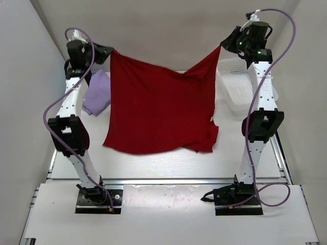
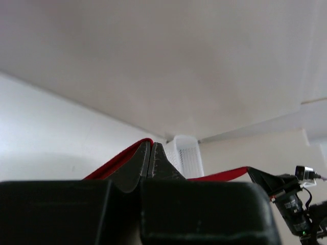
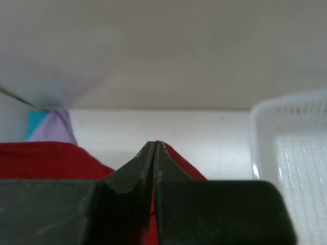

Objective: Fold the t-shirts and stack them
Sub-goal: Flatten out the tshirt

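The dark red t-shirt [image 1: 158, 109] hung spread out in the air above the table [image 1: 168, 166], stretched between the two arms by its upper corners. Its top edge sagged in the middle and its lower hem drooped toward the tabletop; whether it touched there I could not tell. The left gripper [image 1: 108, 52] had one corner pinched, its fingers closed tight on the red cloth. The right gripper [image 1: 224, 45] had the opposite corner clamped the same way, jaws pressed together with fabric between them. Both were raised high and well apart. Past the left edge of the red shirt, the light lavender t-shirt [image 1: 98, 93] lay on the table. In the right wrist view a sliver of the teal t-shirt [image 3: 34, 124] showed touching it. The white mesh basket [image 1: 240, 84] sat at the far right of the table, just beside the right arm.
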Robot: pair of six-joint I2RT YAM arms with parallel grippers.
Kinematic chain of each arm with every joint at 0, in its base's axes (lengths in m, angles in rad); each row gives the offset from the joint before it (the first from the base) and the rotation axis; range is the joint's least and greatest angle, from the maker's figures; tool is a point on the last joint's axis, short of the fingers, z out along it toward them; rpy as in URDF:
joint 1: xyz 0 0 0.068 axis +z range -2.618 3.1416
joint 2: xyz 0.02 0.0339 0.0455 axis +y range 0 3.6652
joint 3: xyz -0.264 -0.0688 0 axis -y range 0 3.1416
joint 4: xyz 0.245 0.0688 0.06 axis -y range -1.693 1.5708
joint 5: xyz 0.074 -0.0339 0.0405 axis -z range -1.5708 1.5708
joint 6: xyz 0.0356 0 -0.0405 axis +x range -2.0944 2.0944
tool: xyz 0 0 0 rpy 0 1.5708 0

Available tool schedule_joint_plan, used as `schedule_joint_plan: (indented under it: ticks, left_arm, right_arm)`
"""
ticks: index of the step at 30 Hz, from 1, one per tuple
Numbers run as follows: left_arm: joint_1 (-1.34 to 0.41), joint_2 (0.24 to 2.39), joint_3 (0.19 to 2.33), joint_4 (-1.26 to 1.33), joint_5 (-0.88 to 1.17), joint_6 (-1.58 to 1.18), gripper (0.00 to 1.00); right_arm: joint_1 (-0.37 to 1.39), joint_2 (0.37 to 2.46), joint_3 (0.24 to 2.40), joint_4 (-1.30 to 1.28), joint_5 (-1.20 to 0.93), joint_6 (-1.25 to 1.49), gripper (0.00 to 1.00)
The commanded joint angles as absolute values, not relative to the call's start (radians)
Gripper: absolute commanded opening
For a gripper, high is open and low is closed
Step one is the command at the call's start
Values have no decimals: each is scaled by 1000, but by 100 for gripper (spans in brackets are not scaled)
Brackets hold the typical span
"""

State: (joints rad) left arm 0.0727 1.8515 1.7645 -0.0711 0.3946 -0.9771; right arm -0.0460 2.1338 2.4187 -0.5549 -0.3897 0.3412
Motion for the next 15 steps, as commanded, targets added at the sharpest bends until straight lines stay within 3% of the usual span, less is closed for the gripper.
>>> schedule_joint_plan:
  ticks: [1,4,8,12,15]
  left_arm:
    - [101,1804,2055,-30,357,-1006,0]
    - [149,1806,2147,35,348,-1060,0]
    - [218,1741,2119,94,333,-1065,0]
    - [252,1529,1727,245,305,-1017,0]
    - [268,1383,1432,337,299,-1005,0]
  right_arm:
    - [-72,1994,2566,-185,-433,451,0]
    - [-100,1907,2551,-55,-397,443,0]
    - [-113,1810,2537,-98,-413,364,0]
    - [-60,1685,2381,-260,-356,224,0]
    - [23,1466,1920,-202,-218,109,0]
